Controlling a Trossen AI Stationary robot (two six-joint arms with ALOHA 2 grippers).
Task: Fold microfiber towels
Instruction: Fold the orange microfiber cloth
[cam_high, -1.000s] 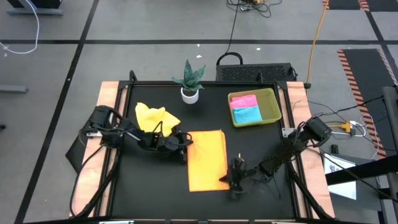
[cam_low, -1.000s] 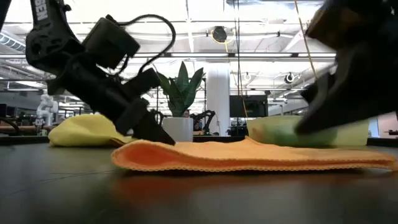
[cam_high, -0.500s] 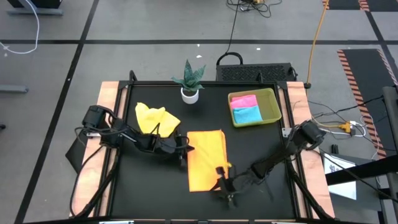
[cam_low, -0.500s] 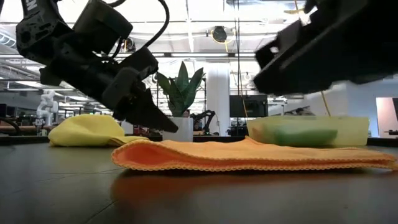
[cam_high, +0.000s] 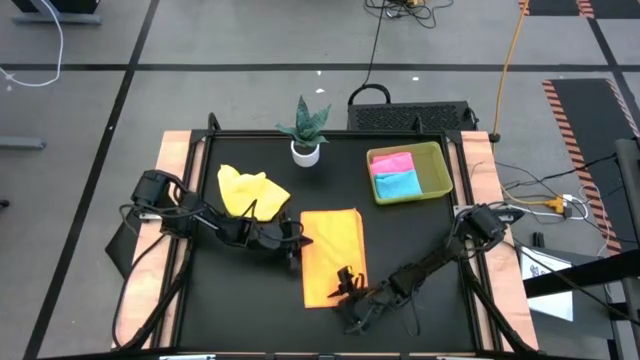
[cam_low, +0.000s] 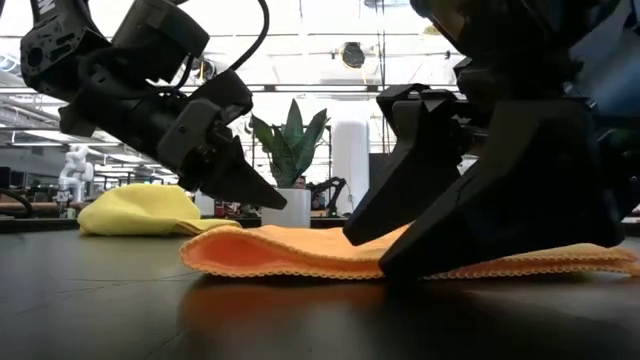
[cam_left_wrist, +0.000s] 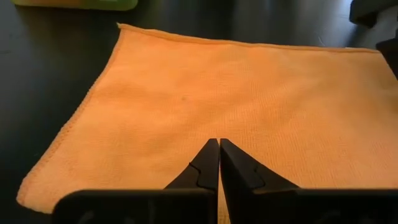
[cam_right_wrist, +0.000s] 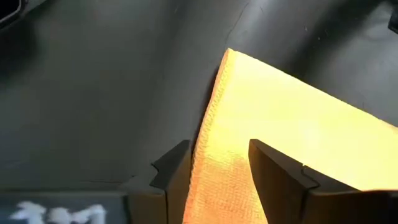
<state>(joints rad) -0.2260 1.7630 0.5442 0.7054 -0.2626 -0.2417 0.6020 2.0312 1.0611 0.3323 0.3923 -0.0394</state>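
Right now the orange towel (cam_high: 331, 255) is lying flat in the middle of the table (cam_high: 240, 310), apparently doubled over once already. The left hand (cam_high: 294, 243) is hanging at its left edge with fingers (cam_left_wrist: 208, 163) pressed together on nothing, and the right hand (cam_high: 343, 284) is sitting over the near part of the cloth, fingers (cam_right_wrist: 277, 174) narrowly parted astride an edge. Judging by this, 2 towels, pink (cam_high: 391, 162) and light blue (cam_high: 397, 183), are resting finished in the tray (cam_high: 438, 172), while the yellow towel (cam_high: 250, 188) is waiting crumpled at the left
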